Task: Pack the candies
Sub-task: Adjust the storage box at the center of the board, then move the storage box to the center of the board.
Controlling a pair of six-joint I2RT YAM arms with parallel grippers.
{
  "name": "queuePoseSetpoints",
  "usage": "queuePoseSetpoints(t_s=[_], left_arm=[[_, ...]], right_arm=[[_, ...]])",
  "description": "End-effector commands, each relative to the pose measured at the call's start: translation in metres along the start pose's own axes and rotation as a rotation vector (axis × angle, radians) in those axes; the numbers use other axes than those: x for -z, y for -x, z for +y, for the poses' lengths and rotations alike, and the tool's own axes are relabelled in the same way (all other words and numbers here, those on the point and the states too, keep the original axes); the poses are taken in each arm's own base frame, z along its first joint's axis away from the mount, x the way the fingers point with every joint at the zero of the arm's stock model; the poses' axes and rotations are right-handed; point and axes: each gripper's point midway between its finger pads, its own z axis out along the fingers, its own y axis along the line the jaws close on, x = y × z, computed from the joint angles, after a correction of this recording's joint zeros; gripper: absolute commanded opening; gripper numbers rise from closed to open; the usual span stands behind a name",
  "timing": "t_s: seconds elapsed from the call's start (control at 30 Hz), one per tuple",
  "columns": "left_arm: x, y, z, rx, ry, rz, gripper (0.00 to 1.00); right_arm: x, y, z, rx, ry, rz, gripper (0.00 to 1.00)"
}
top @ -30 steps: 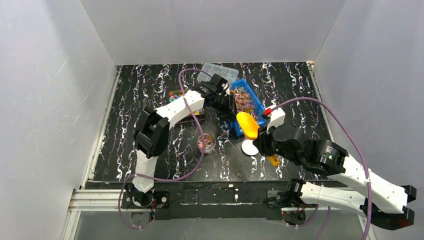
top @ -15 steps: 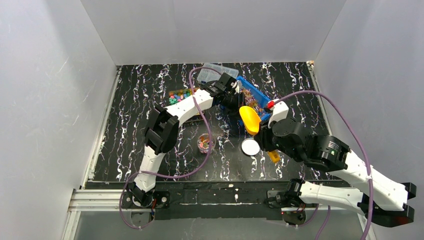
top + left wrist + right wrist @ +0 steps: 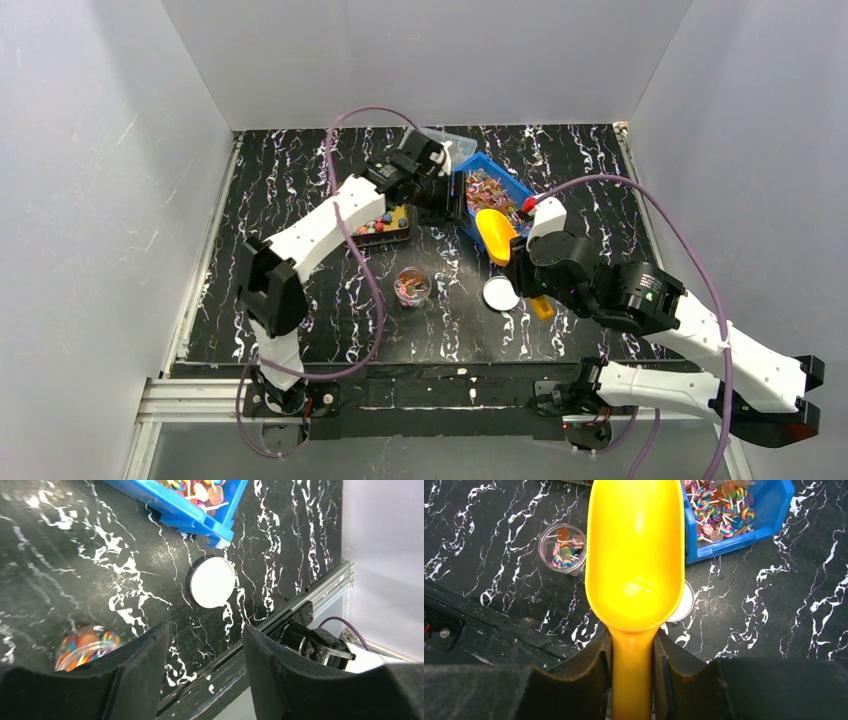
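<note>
Wrapped candies [image 3: 487, 190] [image 3: 719, 510] fill a blue bin [image 3: 500, 165] [image 3: 719, 547] at the back middle of the table. A clear cup [image 3: 411, 285] [image 3: 563, 548] in front of it holds a few candies. Chunky coloured candies lie in a black tray [image 3: 385, 222]. My right gripper [image 3: 522, 272] [image 3: 632, 675] is shut on the handle of a yellow scoop [image 3: 495, 235] [image 3: 636, 555], whose bowl is empty and hangs between the cup and the bin. At the bin's left edge my left gripper [image 3: 447, 195] [image 3: 205, 665] stands open with nothing between its fingers.
A white round lid [image 3: 500, 293] [image 3: 212, 581] lies flat near the bin's front corner. A clear compartment box [image 3: 440, 143] sits behind the bin. White walls close in the table on three sides, and a metal rail [image 3: 300, 605] runs along the near edge.
The left gripper has opened and its arm has risen; the blue bin, which it moved toward the back, now rests flat. The right arm barely moved the scoop.
</note>
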Motion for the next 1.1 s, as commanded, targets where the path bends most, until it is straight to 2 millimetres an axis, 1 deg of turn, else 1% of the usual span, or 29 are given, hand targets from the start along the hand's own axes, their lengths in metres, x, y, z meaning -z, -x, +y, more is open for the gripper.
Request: queuePoseSetpoints(t_s=[0.0, 0.1, 0.2, 0.33, 0.43, 0.5, 0.6, 0.67, 0.77, 0.9, 1.07], left_arm=[[0.06, 0.007, 0.02, -0.046, 0.093, -0.084, 0.56], [0.084, 0.01, 0.036, -0.029, 0.123, -0.113, 0.59], [0.107, 0.014, 0.056, 0.003, 0.158, -0.141, 0.6], [0.137, 0.018, 0.092, 0.022, 0.273, -0.18, 0.64], [0.157, 0.017, 0.12, 0.04, 0.363, -0.192, 0.66], [0.168, 0.016, 0.139, 0.059, 0.414, -0.203, 0.68], [0.18, 0.016, 0.161, 0.109, 0.431, -0.215, 0.68], [0.184, 0.018, 0.173, 0.124, 0.44, -0.211, 0.68], [0.183, 0.02, 0.184, 0.151, 0.438, -0.2, 0.68], [0.174, 0.024, 0.207, 0.209, 0.451, -0.164, 0.67], [0.159, 0.03, 0.227, 0.24, 0.469, -0.134, 0.66]], right_arm=[[0.004, 0.028, 0.007, -0.036, 0.017, -0.087, 0.01], [-0.001, 0.033, 0.014, -0.026, 0.03, -0.09, 0.01], [-0.009, 0.036, 0.023, -0.005, 0.047, -0.088, 0.01], [-0.023, 0.037, 0.036, 0.029, 0.064, -0.076, 0.01], [-0.034, 0.037, 0.047, 0.048, 0.088, -0.066, 0.01], [-0.041, 0.037, 0.055, 0.058, 0.109, -0.058, 0.01], [-0.05, 0.035, 0.068, 0.071, 0.146, -0.046, 0.01], [-0.057, 0.033, 0.076, 0.079, 0.167, -0.039, 0.01], [-0.067, 0.027, 0.082, 0.096, 0.178, -0.023, 0.01], [-0.075, 0.023, 0.086, 0.121, 0.178, -0.003, 0.01], [-0.08, 0.02, 0.085, 0.137, 0.166, 0.011, 0.01]])
